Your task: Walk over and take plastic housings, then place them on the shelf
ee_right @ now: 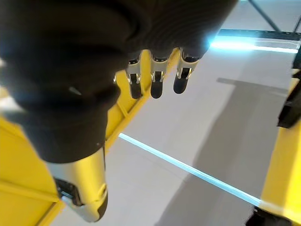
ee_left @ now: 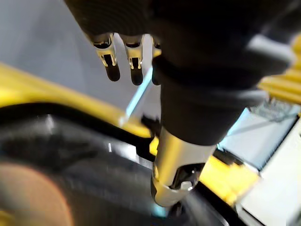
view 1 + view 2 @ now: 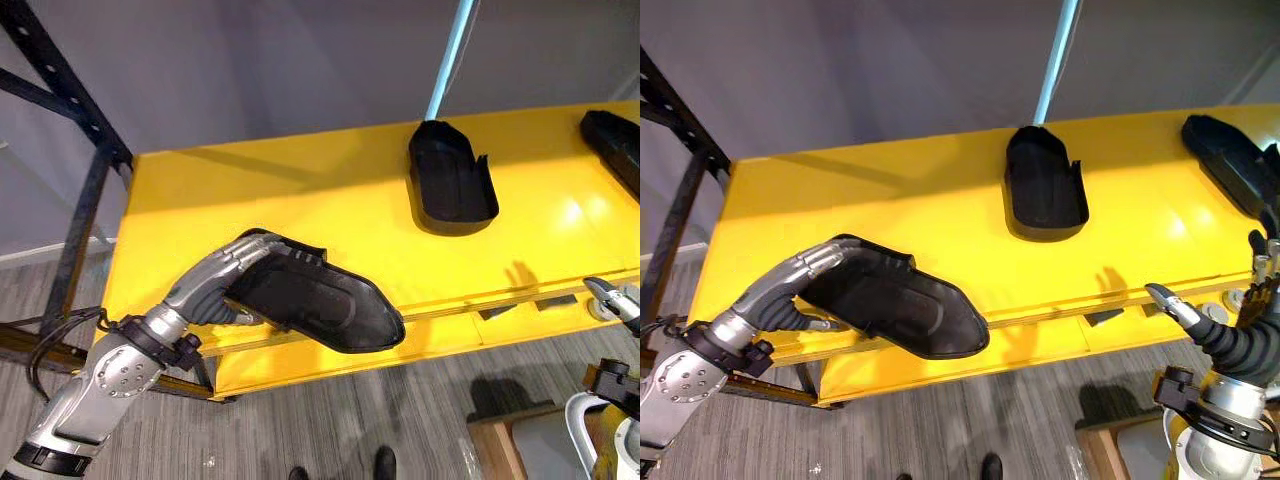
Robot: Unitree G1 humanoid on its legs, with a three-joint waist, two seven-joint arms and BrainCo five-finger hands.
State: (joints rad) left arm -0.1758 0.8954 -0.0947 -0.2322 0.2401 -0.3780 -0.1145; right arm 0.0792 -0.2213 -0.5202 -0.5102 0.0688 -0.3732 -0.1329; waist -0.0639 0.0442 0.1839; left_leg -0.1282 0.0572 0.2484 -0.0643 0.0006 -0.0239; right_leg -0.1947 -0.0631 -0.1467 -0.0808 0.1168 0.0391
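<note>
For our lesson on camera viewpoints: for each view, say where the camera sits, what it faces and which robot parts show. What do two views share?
Left eye: on the head, looking down at the yellow shelf; left hand grips the near housing.
Right eye: beside it, same scene; open right hand at lower right.
Left wrist: along its fingers onto the near housing.
Right wrist: along relaxed fingers, past the shelf's edge.
Both eyes share shelf, housing and left hand.
</note>
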